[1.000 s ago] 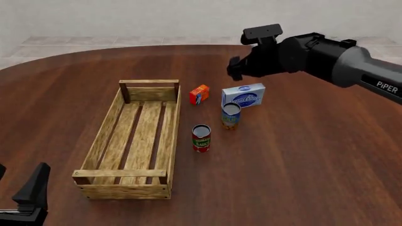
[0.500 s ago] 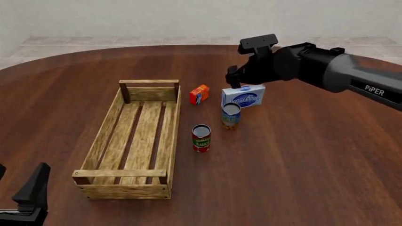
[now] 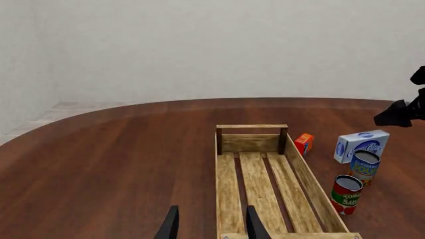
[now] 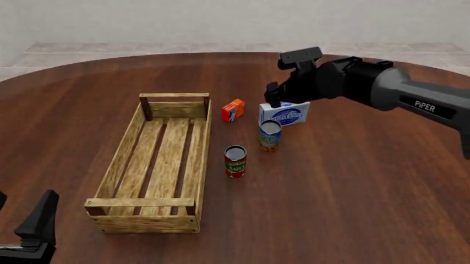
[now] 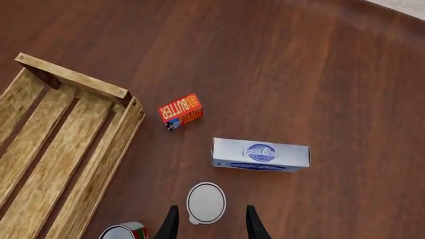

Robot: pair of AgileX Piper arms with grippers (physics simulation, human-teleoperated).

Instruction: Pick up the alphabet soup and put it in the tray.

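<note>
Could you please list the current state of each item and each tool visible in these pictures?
alphabet soup: upright on the table, not gripped.
tomato sauce can: upright, beside the tray.
tray: nothing inside.
butter box: on the table, next to the tray's far corner.
cream cheese box: behind the soup.
right tool: open, above the soup.
left tool: open, holding nothing.

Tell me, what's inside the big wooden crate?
Nothing shows inside the tray: only its bare slatted bottom, in all three views. The alphabet soup stands outside on the table, beside the red-and-green can. The near plank hides a thin strip of the floor.
</note>
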